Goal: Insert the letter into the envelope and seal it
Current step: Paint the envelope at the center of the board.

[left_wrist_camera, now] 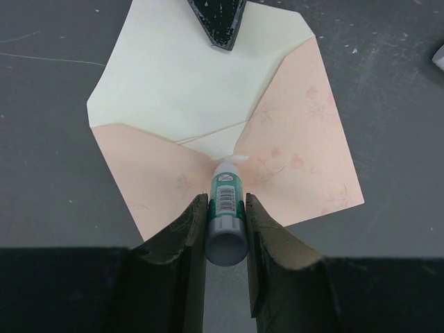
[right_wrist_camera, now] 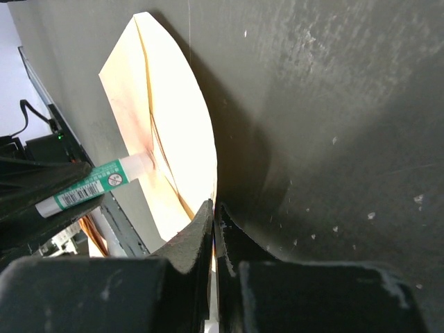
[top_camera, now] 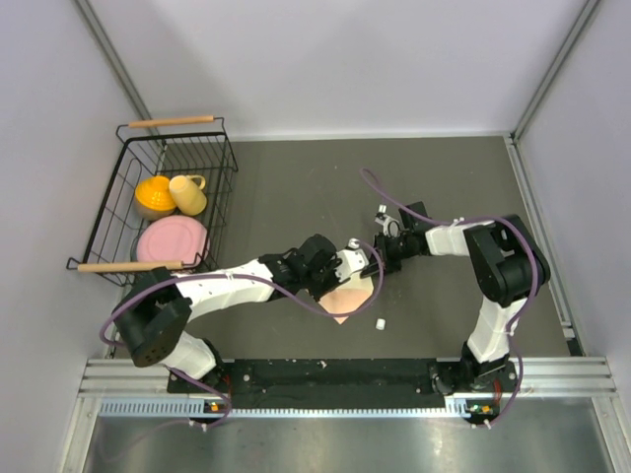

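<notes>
The peach envelope [top_camera: 347, 296] lies on the dark table between the arms, its pale flap [left_wrist_camera: 187, 76] open. My left gripper [left_wrist_camera: 227, 201] is shut on a white-and-green glue stick [left_wrist_camera: 226, 198], whose tip touches the envelope [left_wrist_camera: 298, 152] where the side folds meet. My right gripper [right_wrist_camera: 214, 207] is shut on the edge of the flap [right_wrist_camera: 173, 118] and holds it; its fingertips [left_wrist_camera: 218, 21] show at the flap's far end in the left wrist view. In the top view the left gripper [top_camera: 335, 268] and right gripper [top_camera: 378, 258] meet over the envelope. The letter does not show separately.
A small white cap [top_camera: 379, 322] lies on the table just right of the envelope's near corner. A black wire basket [top_camera: 227, 168] at the back left holds a pink plate [top_camera: 173, 239], an orange bowl [top_camera: 154, 194] and a yellow cup [top_camera: 187, 192].
</notes>
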Motion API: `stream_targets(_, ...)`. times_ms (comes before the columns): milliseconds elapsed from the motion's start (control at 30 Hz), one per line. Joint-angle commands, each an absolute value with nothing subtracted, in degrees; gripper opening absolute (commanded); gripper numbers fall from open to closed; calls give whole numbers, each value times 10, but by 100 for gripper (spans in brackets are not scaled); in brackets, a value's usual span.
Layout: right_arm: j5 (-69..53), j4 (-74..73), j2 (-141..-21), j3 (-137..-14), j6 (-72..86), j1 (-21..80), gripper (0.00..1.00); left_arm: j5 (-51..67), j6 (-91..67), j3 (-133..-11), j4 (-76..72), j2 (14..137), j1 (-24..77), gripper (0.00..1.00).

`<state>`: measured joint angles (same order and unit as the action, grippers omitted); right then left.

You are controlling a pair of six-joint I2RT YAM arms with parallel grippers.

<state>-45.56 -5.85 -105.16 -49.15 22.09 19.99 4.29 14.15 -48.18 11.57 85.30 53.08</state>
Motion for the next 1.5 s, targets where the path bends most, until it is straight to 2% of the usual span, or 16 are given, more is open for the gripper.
stream_targets(0, -442, -62, -1031, -486, 202, 193, 0, 4, 164, -494, 149, 866, 532, 0)
stream_targets(333, -454, -62, -1037, -489, 204, 194, 0, 37, 151, -521, 139, 895, 560, 0)
stream_targets(700, -449, -63, -1034, -487, 200, 193, 0, -46, 201, -492, 161, 879, 557, 0)
stream_targets(1033, -449, -66, -1035, -489, 200, 193, 0, -17, 198, -490, 163, 871, 613, 0)
stream_targets(1467, -449, -66, -1035, -490, 200, 193, 0, -62, 236, -498, 151, 896, 557, 0)
